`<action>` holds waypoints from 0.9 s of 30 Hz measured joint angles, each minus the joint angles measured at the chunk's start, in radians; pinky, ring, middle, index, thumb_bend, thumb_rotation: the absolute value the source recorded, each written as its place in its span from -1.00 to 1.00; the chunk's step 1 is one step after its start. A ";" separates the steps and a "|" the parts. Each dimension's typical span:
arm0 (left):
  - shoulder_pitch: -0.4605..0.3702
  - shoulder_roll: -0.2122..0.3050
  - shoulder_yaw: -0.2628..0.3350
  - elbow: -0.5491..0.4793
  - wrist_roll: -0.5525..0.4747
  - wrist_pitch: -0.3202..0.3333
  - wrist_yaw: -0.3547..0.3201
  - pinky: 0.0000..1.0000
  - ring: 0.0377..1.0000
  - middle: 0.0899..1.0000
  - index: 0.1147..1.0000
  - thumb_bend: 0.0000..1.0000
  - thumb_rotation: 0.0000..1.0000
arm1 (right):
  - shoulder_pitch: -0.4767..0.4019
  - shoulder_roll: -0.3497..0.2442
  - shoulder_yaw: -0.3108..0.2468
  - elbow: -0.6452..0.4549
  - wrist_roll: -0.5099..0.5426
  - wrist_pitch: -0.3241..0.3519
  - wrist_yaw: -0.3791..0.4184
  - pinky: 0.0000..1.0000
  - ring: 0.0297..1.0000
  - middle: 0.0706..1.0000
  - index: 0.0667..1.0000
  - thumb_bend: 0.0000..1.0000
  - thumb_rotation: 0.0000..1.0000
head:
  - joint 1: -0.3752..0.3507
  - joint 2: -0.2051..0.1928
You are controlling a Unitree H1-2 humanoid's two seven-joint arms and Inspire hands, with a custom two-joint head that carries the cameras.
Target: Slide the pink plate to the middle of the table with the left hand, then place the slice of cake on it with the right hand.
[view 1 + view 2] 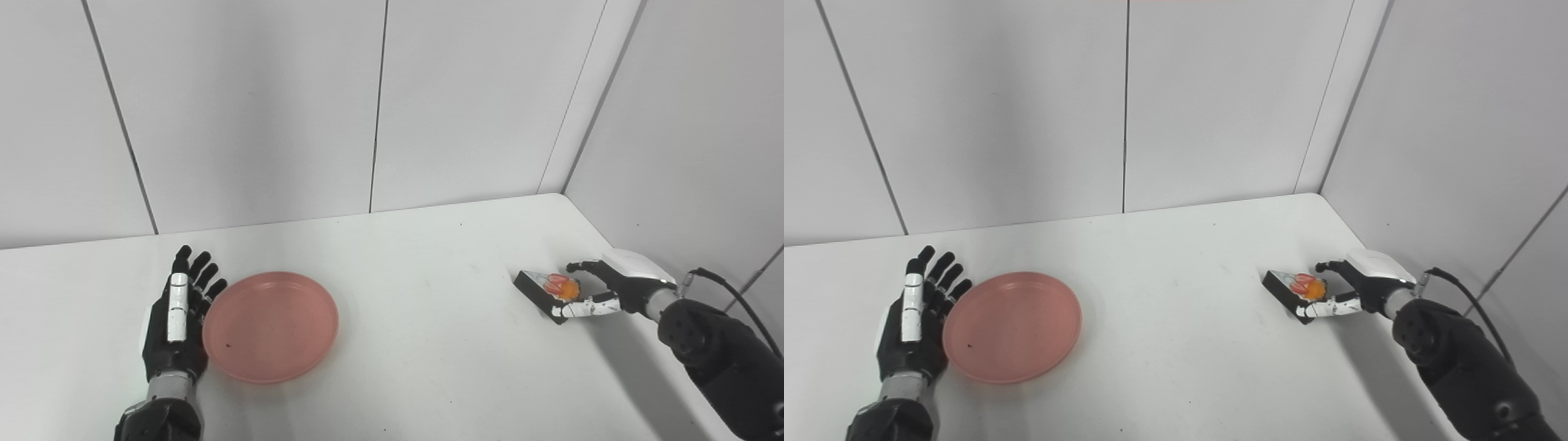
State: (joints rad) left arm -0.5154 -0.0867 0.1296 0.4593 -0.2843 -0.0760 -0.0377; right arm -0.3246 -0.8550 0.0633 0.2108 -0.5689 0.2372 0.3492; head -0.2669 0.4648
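Bare table [429, 294] between pink plate [271, 326] and cake slice [547, 290] — walls [686, 153] close right.

A white counter [429, 294] stood against pale grey wall panels [245, 110] that met in the far right corner.

One pink plate [270, 327], one cake slice [547, 289] (seemingly fruit-topped), two hands, one table [416, 275].

Left hand [174, 324] flat beside pink plate [271, 327]; right hand [603, 291] closing on cake slice [545, 289].
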 measured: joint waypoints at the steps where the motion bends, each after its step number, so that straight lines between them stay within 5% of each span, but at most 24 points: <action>1: 0.000 0.000 0.000 0.000 0.000 0.000 0.000 0.69 0.80 0.78 0.83 0.41 0.57 | -0.004 0.002 0.000 0.008 0.002 -0.007 -0.002 0.48 0.73 0.74 0.62 1.00 0.35 | 0.002 0.000; 12: -0.001 -0.006 0.000 0.000 0.000 0.002 0.013 0.65 0.78 0.76 0.78 0.38 0.54 | -0.010 0.026 0.005 0.021 0.017 -0.016 -0.027 0.48 0.73 0.73 0.60 1.00 0.22 | 0.015 0.002; 14: -0.002 -0.007 0.000 -0.001 0.000 0.002 0.017 0.64 0.77 0.75 0.74 0.38 0.54 | -0.009 0.027 0.007 0.023 0.017 -0.017 -0.040 0.37 0.58 0.62 0.53 1.00 0.14 | 0.017 0.003; 18: -0.003 -0.009 0.000 0.000 0.000 0.002 0.019 0.63 0.76 0.74 0.72 0.39 0.52 | 0.002 0.069 -0.007 0.065 0.029 -0.132 -0.173 0.22 0.39 0.47 0.43 0.99 0.04 | 0.018 0.005; 22: -0.003 -0.010 -0.001 0.001 0.000 0.002 0.019 0.64 0.76 0.74 0.74 0.38 0.54 | 0.021 0.102 -0.026 0.099 0.040 -0.236 -0.283 -0.11 0.03 0.24 0.31 0.75 -0.23 | 0.020 0.005; 27: -0.005 -0.010 -0.001 0.004 0.000 0.002 0.019 0.63 0.76 0.74 0.74 0.38 0.53 | 0.037 0.128 -0.035 0.128 0.026 -0.297 -0.377 -0.19 -0.04 0.25 0.25 0.65 -0.58 | 0.023 0.009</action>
State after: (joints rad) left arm -0.5202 -0.0965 0.1284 0.4633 -0.2844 -0.0744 -0.0183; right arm -0.2879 -0.7269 0.0287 0.3393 -0.5430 -0.0598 -0.0280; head -0.2439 0.4740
